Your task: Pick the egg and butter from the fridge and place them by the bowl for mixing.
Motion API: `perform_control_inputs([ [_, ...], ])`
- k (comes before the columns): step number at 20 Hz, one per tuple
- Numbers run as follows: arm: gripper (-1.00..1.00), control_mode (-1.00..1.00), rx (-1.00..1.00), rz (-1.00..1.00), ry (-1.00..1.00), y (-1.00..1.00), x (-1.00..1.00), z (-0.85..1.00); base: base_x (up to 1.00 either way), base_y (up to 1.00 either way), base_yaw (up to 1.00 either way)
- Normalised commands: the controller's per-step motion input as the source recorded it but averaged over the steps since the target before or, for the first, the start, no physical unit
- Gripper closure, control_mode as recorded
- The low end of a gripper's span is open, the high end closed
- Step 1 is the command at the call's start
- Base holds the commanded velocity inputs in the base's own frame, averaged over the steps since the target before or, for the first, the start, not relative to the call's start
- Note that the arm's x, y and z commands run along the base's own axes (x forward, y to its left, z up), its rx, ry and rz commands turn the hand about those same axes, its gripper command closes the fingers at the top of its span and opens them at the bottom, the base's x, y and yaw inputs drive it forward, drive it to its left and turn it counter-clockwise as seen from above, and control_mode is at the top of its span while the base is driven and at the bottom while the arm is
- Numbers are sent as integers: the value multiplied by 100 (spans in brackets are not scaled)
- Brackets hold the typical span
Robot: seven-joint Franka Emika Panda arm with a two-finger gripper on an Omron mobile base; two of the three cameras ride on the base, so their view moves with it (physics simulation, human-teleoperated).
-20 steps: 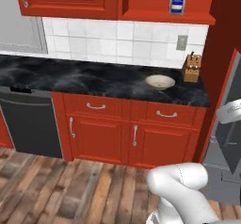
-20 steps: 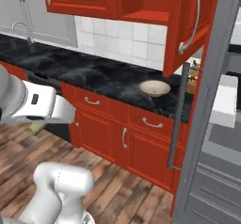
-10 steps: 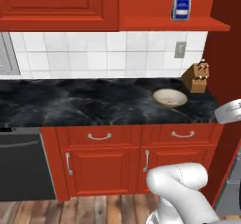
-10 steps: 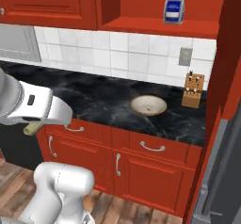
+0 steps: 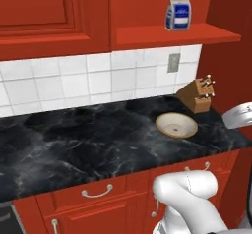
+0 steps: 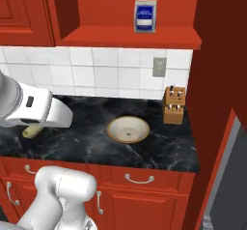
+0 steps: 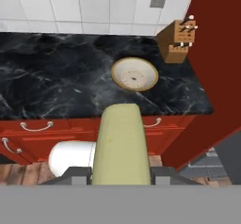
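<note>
A pale-yellow stick of butter [image 7: 117, 143] fills the lower middle of the hand view, and my gripper [image 7: 121, 175] is shut on it. From the right base view the butter [image 6: 32, 131] pokes out below the hand at the left, over the counter's front part. The tan bowl [image 7: 134, 74] with its cream inside sits on the black marble counter [image 5: 74, 144], ahead of the gripper and well apart from it. It also lies right of centre as bowl [image 5: 176, 125] and mid-counter as bowl [image 6: 128, 129]. The egg is out of view. A grey fridge edge [image 6: 230, 176] shows at the far right.
A wooden knife block [image 6: 174, 106] stands just right of the bowl against a tall red panel [image 6: 217, 79]. A blue-and-white carton [image 5: 177, 14] rests on the red shelf above. Red drawers with curved handles [image 6: 139, 178] run below the counter edge.
The whole picture has shifted as the base drove: the counter and bowl now appear closer and more central. The gripper stays shut on the butter.
</note>
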Motion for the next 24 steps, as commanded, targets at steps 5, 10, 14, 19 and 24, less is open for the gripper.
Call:
perform_control_inputs([
  [5,100,100,0,0,0,0,0,0,32,33,-4],
  [10,100,100,0,0,0,0,0,0,6,55,15],
  [14,100,100,0,0,0,0,0,0,27,56,15],
  [19,100,100,0,0,0,0,0,0,76,0,3],
  [24,100,-100,3,0,2,-10,57,-22,33,-7,0],
])
